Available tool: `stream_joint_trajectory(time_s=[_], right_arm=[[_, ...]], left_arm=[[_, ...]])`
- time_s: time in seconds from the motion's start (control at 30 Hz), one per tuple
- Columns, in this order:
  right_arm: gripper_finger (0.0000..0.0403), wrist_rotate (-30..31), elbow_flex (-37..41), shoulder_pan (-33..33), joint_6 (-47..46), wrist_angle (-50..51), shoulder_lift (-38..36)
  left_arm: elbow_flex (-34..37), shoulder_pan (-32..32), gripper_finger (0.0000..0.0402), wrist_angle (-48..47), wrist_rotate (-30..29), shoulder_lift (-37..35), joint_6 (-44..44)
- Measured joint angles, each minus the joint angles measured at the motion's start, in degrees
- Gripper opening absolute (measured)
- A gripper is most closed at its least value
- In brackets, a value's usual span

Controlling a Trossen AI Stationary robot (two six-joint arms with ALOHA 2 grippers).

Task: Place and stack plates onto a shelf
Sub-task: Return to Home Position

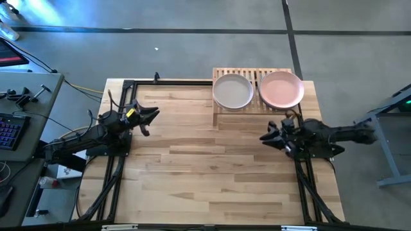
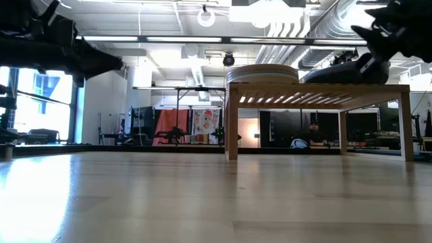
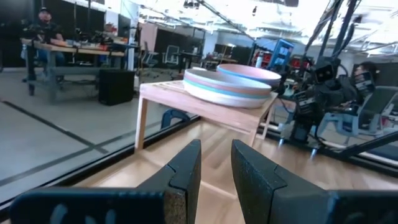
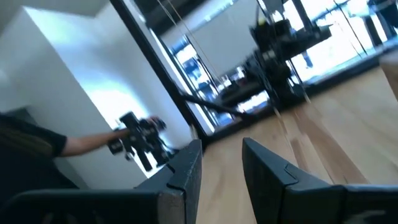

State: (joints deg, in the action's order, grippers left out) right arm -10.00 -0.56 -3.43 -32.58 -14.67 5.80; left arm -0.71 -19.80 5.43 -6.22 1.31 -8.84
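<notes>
The shelf [image 1: 257, 106] stands at the table's far edge, right of the middle, on its legs [image 2: 232, 121]. Two stacks of plates rest on its slats. The left stack [image 1: 232, 91] has a beige plate on top, the right stack [image 1: 281, 89] a pink one. In the left wrist view the nearer stack [image 3: 227, 88] shows cream, blue and terracotta rims, with the pink-topped stack [image 3: 250, 73] behind it. My left gripper [image 1: 154, 114] hovers left of the shelf, open and empty [image 3: 216, 152]. My right gripper [image 1: 264, 136] hovers in front of the shelf, open and empty [image 4: 222, 155].
Bare plank tabletop [image 1: 212, 173] stretches in front of the shelf and between the arms. A black frame [image 1: 128, 83] runs along the table's left and far edges. A desk with a keyboard [image 1: 9, 131] stands off the left side. People sit in the room behind [image 3: 43, 25].
</notes>
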Motion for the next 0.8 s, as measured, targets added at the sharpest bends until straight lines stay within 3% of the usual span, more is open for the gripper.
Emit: stream_joint_trajectory(time_s=[0.37, 0.8], right_arm=[[0.0098, 0.00, 0.02, 0.01, 0.00, 0.20, -5.72], [0.0098, 0.02, 0.04, 0.01, 0.00, 1.29, -5.02]], left_arm=[[0.00, 0.70, 0.0076, -0.09, -0.02, -1.10, 0.02], [0.00, 2.66, 0.0076, -0.06, 0.04, -1.05, 0.02]])
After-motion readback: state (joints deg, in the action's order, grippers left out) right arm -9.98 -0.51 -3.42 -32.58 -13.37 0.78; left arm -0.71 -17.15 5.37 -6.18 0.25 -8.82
